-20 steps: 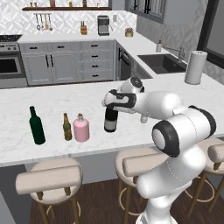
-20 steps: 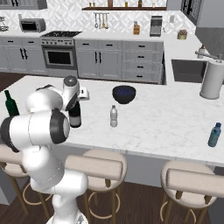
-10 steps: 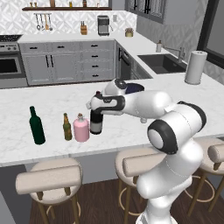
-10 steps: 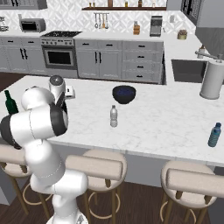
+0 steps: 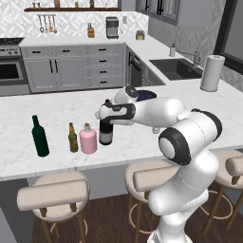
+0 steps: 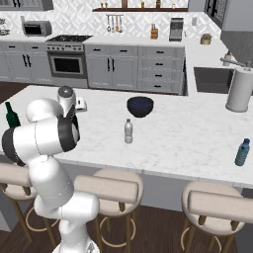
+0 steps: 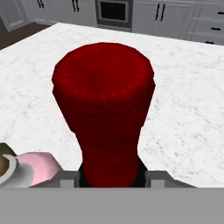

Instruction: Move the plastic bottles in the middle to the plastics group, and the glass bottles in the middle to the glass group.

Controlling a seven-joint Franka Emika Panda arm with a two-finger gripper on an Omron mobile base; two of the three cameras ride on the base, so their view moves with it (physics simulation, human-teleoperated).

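My gripper is shut on the neck of the tall dark wine bottle, just under its red cap. The bottle hangs upright right beside the squat pink bottle; whether its base touches the counter I cannot tell. Left of the pink one stand the small amber bottle and the dark-green wine bottle of the glass group. The pink bottle shows at the lower left of the hand view. The small clear plastic bottle stands alone mid-counter.
A dark bowl sits behind the clear bottle. A blue bottle stands near the counter's right front edge and a paper towel roll by the sink. Stools line the counter's front.
The gripper has carried the dark wine bottle leftward along the counter, from apart to right beside the pink bottle. The other bottles have not moved.
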